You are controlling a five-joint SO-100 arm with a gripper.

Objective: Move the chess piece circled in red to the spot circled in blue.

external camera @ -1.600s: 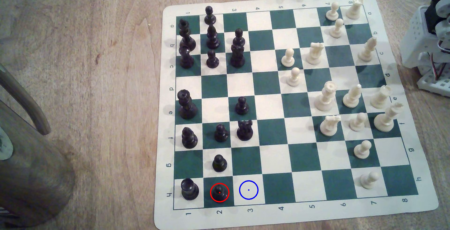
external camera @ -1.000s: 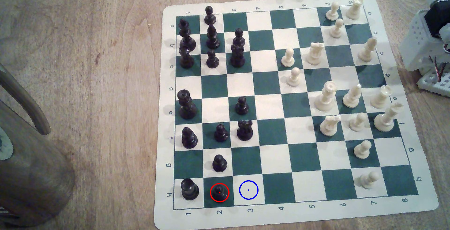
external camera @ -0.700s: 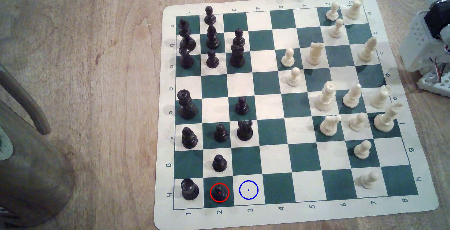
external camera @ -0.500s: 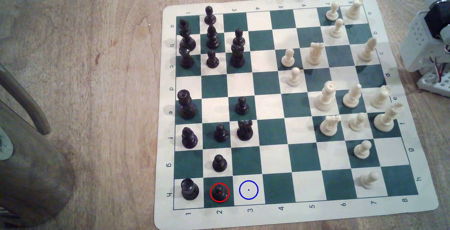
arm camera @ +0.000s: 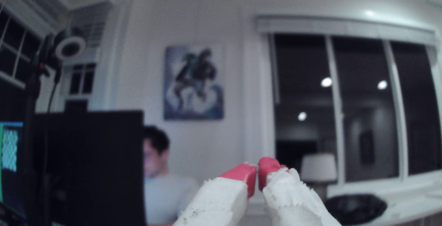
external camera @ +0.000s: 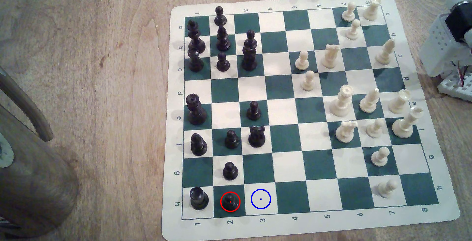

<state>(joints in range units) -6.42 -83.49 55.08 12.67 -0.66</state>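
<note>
The red-ringed black pawn (external camera: pixel 230 200) stands upright on a dark green square in the chessboard's (external camera: pixel 293 230) near row, in the corner farthest from the arm's base (external camera: pixel 449 52) at the exterior view's right edge. The blue-ringed white square (external camera: pixel 260 199) lies just beside it, toward that view's right. In the wrist view, the gripper (arm camera: pixel 257 171) points out into the room, its red tips nearly touching and holding nothing. A long diagonal reach across the board appears to come first.

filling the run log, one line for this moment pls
phase: pre-reach | end effector: shut, empty, off board | black pawn: untouched in red ring | blue-ringed square: vacant
</note>
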